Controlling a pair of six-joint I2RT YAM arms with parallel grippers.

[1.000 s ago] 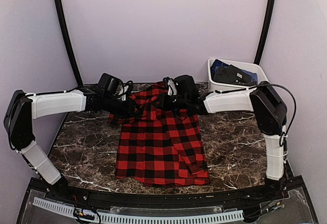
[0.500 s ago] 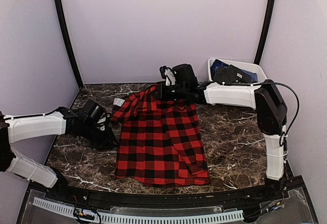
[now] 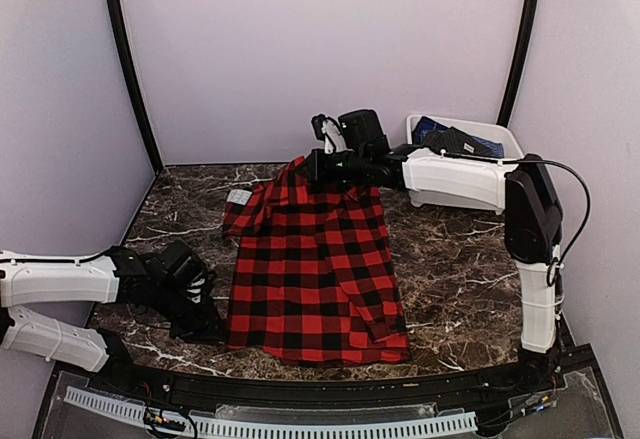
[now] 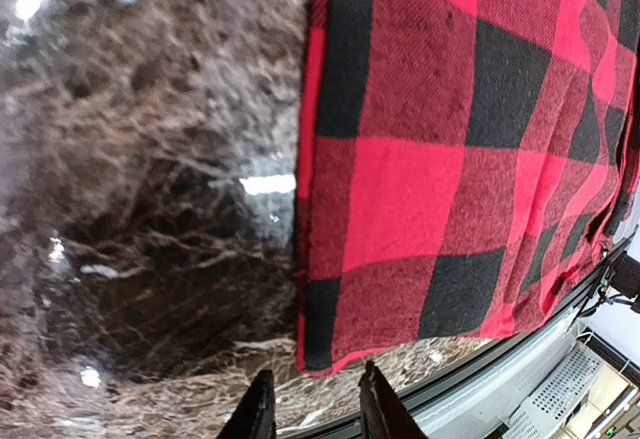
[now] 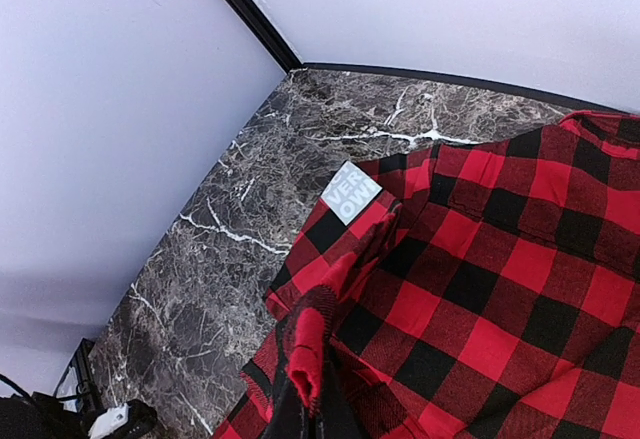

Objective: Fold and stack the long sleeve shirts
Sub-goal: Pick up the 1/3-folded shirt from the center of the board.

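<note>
Holding the shirt (image 3: 315, 274) by its collar end, which my right gripper (image 3: 322, 166) has just pulled higher and further back, fingers clamped on a bunch of cloth. The rest lies flat on the table (image 3: 450, 279). My left gripper (image 4: 315, 414) let go up there and swung down to the shirt's near left corner, fingers apart with nothing between them, so I reckon the next fold starts from that hem. Can't really make out my right fingertips under the cloth, where the sleeves went, or what the dark stuff is in the tub (image 3: 505, 139) right of the collar.
</note>
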